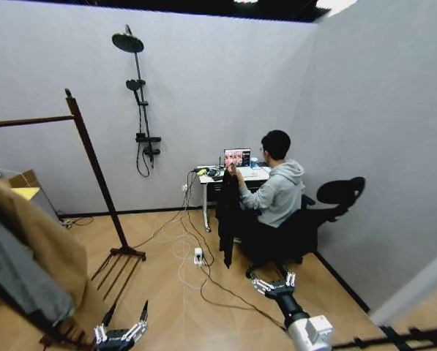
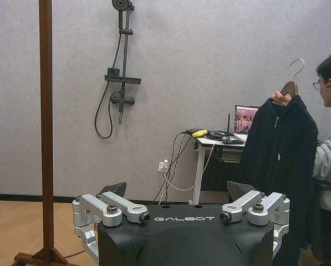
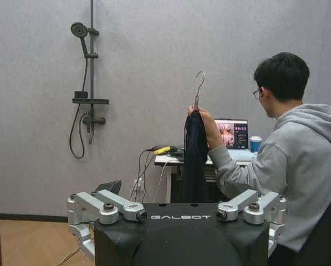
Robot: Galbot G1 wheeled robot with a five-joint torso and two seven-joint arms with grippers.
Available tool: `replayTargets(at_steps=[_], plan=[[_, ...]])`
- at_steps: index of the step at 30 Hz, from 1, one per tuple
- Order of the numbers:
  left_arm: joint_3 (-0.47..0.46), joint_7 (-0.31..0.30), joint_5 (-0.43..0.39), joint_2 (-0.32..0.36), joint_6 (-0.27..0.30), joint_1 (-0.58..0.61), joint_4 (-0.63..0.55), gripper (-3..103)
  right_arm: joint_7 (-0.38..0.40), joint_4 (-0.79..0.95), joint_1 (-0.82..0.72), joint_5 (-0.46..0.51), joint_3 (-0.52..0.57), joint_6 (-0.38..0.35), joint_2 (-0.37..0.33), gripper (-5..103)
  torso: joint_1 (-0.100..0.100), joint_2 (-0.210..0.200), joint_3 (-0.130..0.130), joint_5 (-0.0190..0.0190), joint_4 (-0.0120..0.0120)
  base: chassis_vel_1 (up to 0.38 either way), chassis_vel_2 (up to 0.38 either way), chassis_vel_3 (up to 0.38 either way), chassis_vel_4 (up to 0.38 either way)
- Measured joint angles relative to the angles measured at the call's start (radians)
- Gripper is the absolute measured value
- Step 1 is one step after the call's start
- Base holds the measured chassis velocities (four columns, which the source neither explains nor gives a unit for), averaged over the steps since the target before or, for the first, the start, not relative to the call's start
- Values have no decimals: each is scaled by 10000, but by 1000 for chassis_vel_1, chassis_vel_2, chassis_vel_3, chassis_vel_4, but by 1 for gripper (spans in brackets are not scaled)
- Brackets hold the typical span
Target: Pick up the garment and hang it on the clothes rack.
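Partly hidden garment held by a hand, both end effectors open, empty.

Grey walls, wood floor — white desk

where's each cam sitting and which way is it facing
Head view: high, looking forward and down; both grippers low, left gripper, right gripper.
Left wrist view: behind the open left gripper, facing the clothes rack.
Right wrist view: behind the open right gripper.
All share the hand-held garment.
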Motion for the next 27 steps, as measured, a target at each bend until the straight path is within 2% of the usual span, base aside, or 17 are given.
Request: replayTargets(at_steps=[13,16,18,19,22,23,24,25,27], plan=[[0,2,1,-1,0,0,0,100,-56,-144,250,7,-7,-108,-71,100,-1,1,-1,9,1,-350,358,356,-360],[1,0,0,0,0,0,0,100,2,-62,457,-41,23,-447,-138,100,4,-3,2,4,-2,-332,339,337,-342],[1,0,1,0,0,-1,0,100,441,187,1002,12,105,-949,-319,100,14,-6,5,6,5,-274,303,244,-265],[1,0,1,0,0,-1,0,100,441,187,1002,12,105,-949,-319,100,14,-6,5,6,5,-223,273,214,-214],[0,0,0,1,0,-1,0,100,890,446,1717,336,204,-1843,-602,100,11,-6,3,-1,0,-133,138,85,-68],[0,0,0,1,0,-1,0,100,890,446,1717,336,204,-1843,-602,100,11,-6,3,-1,0,-107,116,29,-63],[-3,-3,1,-1,0,0,0,100,1047,410,2086,571,271,-2097,-761,100,8,-5,3,8,10,3,75,29,22],[2,5,0,0,0,0,0,100,1106,232,2419,762,366,-2219,-902,100,8,-5,3,6,3,0,0,0,0],[1,2,1,0,0,1,0,100,1145,-95,2878,986,444,-2291,-1080,100,-1,-3,2,6,2,9,-18,-17,27]])
